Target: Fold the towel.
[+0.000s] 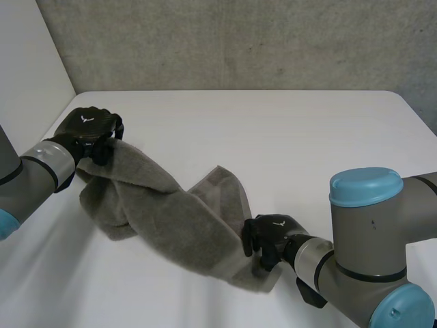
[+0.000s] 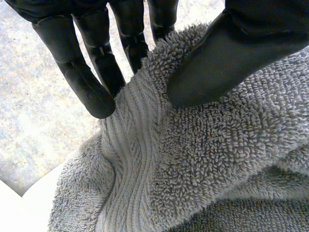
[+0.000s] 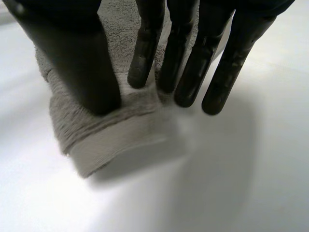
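A grey towel (image 1: 171,212) runs slantwise across the white table (image 1: 287,137), bunched and partly twisted. My left hand (image 1: 89,126) holds one end of it raised at the far left. In the left wrist view its thumb (image 2: 217,53) presses the towel (image 2: 207,164) against the fingers (image 2: 91,87) behind the cloth. My right hand (image 1: 270,236) is at the towel's near right corner. In the right wrist view the thumb (image 3: 82,63) lies on that corner of the towel (image 3: 106,137), the fingers (image 3: 193,72) close on its other side, and the corner sits down at the table top.
A rough grey wall (image 1: 239,41) stands behind the table. The table's far edge and right corner (image 1: 403,99) are in sight. Bare white tabletop (image 3: 231,183) lies beyond the right hand's fingertips.
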Controlling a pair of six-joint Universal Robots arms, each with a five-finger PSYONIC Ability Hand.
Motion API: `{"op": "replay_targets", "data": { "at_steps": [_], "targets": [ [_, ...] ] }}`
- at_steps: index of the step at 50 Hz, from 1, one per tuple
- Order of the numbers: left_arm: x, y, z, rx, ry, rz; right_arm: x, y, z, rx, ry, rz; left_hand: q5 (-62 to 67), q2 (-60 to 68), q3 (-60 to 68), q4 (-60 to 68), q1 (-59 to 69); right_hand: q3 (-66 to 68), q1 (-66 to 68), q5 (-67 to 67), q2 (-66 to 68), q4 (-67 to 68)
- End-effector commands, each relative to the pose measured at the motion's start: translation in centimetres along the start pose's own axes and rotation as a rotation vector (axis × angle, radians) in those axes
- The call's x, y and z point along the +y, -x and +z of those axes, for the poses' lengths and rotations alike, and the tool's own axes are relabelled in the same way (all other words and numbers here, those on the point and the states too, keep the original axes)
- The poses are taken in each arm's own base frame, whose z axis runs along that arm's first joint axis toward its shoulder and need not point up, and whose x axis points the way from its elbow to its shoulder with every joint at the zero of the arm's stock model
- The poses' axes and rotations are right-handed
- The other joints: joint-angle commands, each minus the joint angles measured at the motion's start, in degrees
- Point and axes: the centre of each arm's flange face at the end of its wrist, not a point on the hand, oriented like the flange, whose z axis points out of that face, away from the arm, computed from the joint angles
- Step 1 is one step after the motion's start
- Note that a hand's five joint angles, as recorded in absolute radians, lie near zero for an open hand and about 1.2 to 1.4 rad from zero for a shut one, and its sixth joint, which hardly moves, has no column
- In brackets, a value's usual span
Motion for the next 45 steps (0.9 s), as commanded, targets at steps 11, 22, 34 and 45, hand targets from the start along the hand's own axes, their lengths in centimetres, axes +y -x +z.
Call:
{"op": "replay_targets", "data": {
  "at_steps": [11, 22, 34, 45],
  "targets": [
    [-0.3, 0.0, -0.3, -0.002, -0.008, 0.003, -1.9, 0.4, -2.0, 0.000, -0.069, -0.014, -16.56, -6.40, -8.68, -7.05, -3.31, -14.70, -14.79, -14.42, -14.51, -14.89],
    [-0.3, 0.0, -0.4, -0.002, -0.008, 0.001, -2.0, -0.2, -2.7, 0.050, -0.075, -0.098, -16.56, -6.40, -8.68, -7.05, -3.31, -17.90, -17.99, -17.62, -17.71, -18.08],
    [-0.3, 0.0, -0.5, 0.000, -0.008, 0.001, -0.5, -0.4, -2.4, 0.052, -0.030, -0.125, -16.56, -6.40, -8.68, -7.05, -3.31, -18.41, -18.50, -18.13, -18.22, -18.59],
    [-0.3, -0.1, -0.5, 0.001, -0.008, 0.001, 0.5, -0.3, -1.7, 0.043, 0.009, -0.125, -16.56, -6.40, -8.68, -7.05, -3.31, -15.55, -15.64, -15.27, -15.36, -15.73]
  ]
}}
